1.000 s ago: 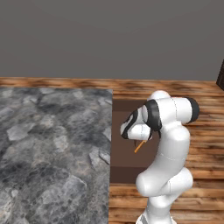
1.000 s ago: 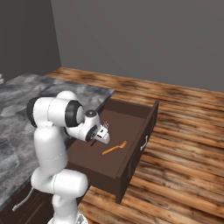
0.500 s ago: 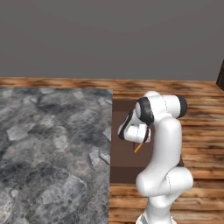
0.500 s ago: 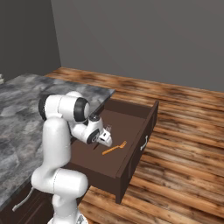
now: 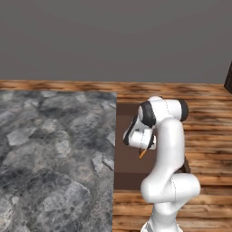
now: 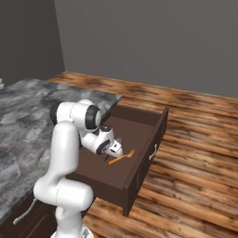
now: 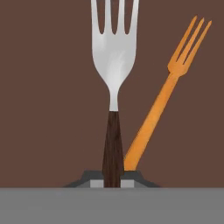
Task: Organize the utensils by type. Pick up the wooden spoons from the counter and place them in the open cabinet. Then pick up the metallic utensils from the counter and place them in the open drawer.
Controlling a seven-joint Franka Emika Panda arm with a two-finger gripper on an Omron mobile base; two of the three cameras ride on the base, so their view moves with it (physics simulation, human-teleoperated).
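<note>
Tool (image 7: 113, 183) clamped on fork (image 7: 114, 65) handle, seemingly above orange utensil (image 7: 164, 94) in drawer (image 6: 139, 135).

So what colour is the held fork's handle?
Dark reddish-brown handle, clearest in the hand view.

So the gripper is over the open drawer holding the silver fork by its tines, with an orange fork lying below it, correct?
Not quite: the gripper holds the silver fork by its dark handle, tines pointing away, as the hand view shows. The rest stands: the drawer is open and the orange fork lies in it.

Open drawer (image 6: 139, 160) right of counter (image 5: 54, 149); orange fork (image 7: 162, 100) lies inside, beside held fork (image 7: 114, 52).
</note>
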